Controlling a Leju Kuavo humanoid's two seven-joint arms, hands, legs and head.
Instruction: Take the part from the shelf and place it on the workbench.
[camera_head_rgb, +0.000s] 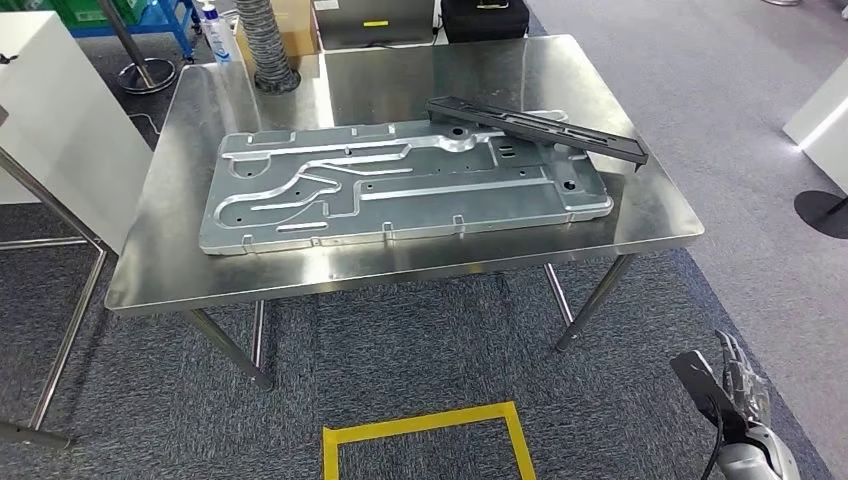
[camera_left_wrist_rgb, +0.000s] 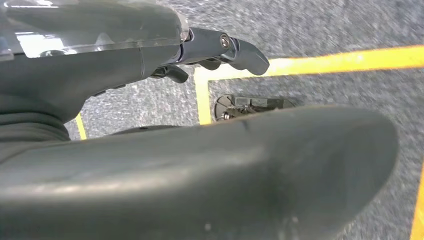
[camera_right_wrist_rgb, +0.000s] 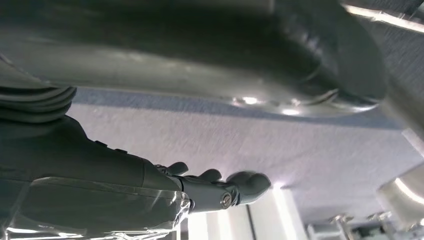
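A long black part (camera_head_rgb: 540, 128) lies on the steel workbench (camera_head_rgb: 400, 275), resting at an angle across the far right corner of a large stamped silver plate (camera_head_rgb: 400, 185). My right hand (camera_head_rgb: 735, 385) hangs low at the right, in front of the bench and well below its top, fingers apart and holding nothing. In the right wrist view the same hand (camera_right_wrist_rgb: 150, 185) has its fingers extended over grey carpet. In the left wrist view my left hand (camera_left_wrist_rgb: 125, 65) hangs over the floor, fingers loosely extended with nothing in them.
A yellow tape square (camera_head_rgb: 430, 440) marks the carpet in front of the bench, and yellow tape (camera_left_wrist_rgb: 325, 62) lies under the left hand. A white cabinet (camera_head_rgb: 60, 110) stands at the left. A hose (camera_head_rgb: 268, 45) comes down onto the bench's far left corner; a spray bottle (camera_head_rgb: 215, 30) and a black case (camera_head_rgb: 485, 18) stand behind the bench.
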